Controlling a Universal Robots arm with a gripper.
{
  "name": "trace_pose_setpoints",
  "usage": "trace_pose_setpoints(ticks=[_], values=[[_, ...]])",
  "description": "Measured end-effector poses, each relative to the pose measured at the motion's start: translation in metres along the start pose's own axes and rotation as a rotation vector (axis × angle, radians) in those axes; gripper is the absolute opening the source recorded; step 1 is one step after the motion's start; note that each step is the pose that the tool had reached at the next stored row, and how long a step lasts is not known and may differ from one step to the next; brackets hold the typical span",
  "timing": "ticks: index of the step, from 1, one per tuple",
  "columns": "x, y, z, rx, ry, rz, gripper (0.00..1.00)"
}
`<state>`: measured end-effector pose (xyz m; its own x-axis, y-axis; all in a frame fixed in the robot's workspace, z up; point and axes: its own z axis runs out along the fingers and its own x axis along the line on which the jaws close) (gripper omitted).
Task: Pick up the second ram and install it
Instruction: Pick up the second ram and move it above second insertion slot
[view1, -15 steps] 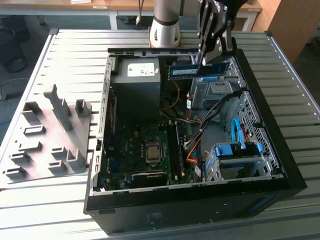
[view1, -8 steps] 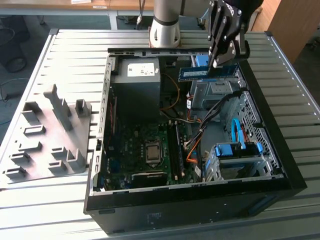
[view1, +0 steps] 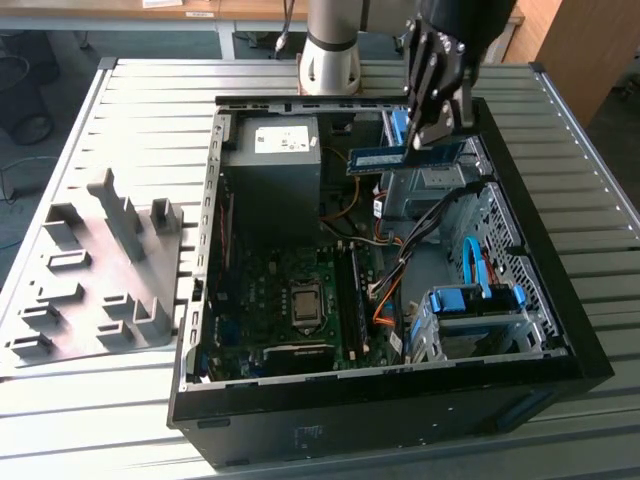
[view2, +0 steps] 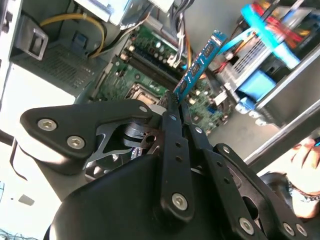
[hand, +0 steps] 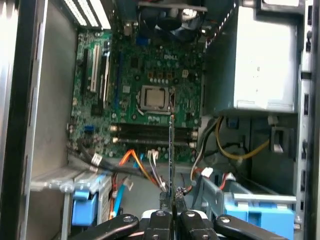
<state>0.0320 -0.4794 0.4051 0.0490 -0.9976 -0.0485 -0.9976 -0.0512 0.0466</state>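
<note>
Second ram (view1: 405, 157) in jaws above motherboard (view1: 262, 282), cables (view1: 425, 222).

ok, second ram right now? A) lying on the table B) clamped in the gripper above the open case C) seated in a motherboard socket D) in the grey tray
B: the gripper is shut on the second ram, holding it in the air over the computer case.

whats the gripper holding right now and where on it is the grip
The gripper is shut on the second ram, pinching its flat faces near the middle; both ends jut out free.
</note>
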Motion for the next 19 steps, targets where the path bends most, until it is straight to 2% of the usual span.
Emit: trace_pose_setpoints(ticks=[4, 13, 19], values=[[-0.0005, 0.0157, 0.0058, -0.0001, 0.0002, 0.0, 0.14], [-0.0005, 0.0176, 0.0086, 0.0, -0.0002, 0.0, 0.14], [-0.0003, 0.023, 0.0189, 0.0009, -0.0003, 0.02, 0.14]])
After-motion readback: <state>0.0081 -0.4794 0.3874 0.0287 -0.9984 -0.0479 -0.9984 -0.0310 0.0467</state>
